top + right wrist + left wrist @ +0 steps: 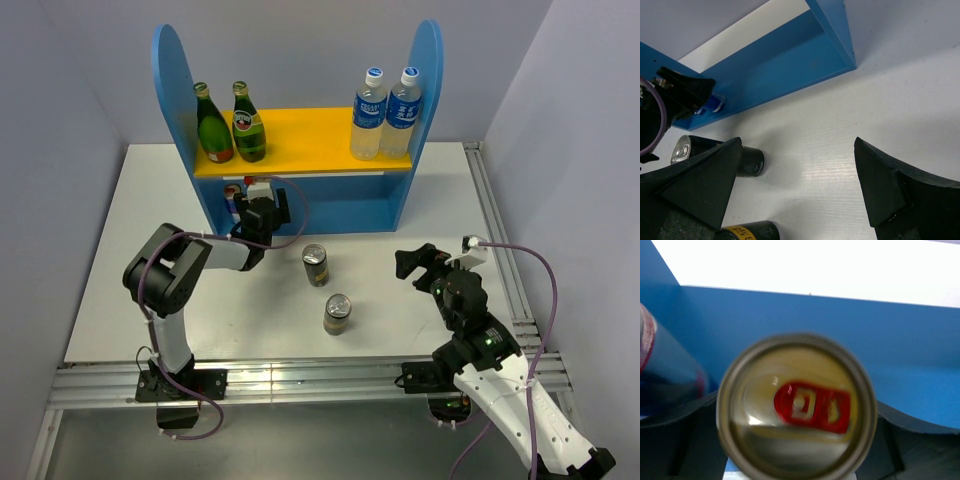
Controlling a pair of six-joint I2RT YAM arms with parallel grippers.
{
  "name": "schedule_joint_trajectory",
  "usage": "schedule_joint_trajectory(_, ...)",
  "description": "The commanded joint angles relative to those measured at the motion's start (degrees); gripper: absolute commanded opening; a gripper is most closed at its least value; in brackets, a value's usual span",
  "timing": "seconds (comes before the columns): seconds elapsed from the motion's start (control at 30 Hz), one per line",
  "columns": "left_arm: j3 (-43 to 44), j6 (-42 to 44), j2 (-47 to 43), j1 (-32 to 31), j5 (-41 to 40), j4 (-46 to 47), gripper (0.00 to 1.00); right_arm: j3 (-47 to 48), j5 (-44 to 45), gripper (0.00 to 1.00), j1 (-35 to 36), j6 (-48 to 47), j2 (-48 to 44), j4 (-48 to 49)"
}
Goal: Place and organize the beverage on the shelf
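The blue shelf (300, 205) stands at the back, with two dark-green bottles (230, 125) on the left of its yellow board. My left gripper (263, 203) is at the lower level's left end, open around a slim blue-and-silver can (797, 407) whose silver top with a red tab faces the camera. A second blue can (665, 372) stands just left of it inside the shelf. Two dark brown-gold cans (316, 265) (337, 313) stand on the table in front. My right gripper (420, 262) is open and empty to their right; both cans (749, 161) (747, 231) lie beside its left finger (705, 185).
Two clear water bottles (385, 112) with blue labels stand on the right of the yellow board. The shelf's lower level (785, 62) shows in the right wrist view. The white table (400, 330) ends in a metal rail at the near edge.
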Motion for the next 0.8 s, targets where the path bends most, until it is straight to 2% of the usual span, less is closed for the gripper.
schedule_joint_trajectory(0.0,2.7,0.4,-0.8,0.8,0.2,4.1,0.86,-0.3,0.1,1.00,0.4,-0.6,0.0,2.6)
schedule_joint_trajectory(0.07,2.4,0.4,-0.9,0.8,0.3,4.2,0.88,-0.3,0.1,1.00,0.4,-0.6,-0.1,2.4)
schedule_joint_trajectory(0.13,2.5,0.4,-1.1,0.9,0.5,3.6,0.96,-0.3,0.2,1.00,0.4,-0.6,-0.1,2.5)
schedule_joint_trajectory(0.2,2.4,0.0,-1.8,0.8,1.4,2.9,0.99,-0.3,0.2,1.00,0.4,-0.6,-0.1,2.4)
schedule_joint_trajectory(0.4,-0.7,-1.2,-7.0,-1.1,-0.2,1.0,0.99,-0.3,0.7,1.00,0.4,-0.6,0.1,2.3)
schedule_joint_trajectory(0.77,-8.3,-2.6,-21.4,-9.2,-12.2,-6.5,0.99,-0.3,0.4,1.00,0.4,-0.5,-0.6,2.2)
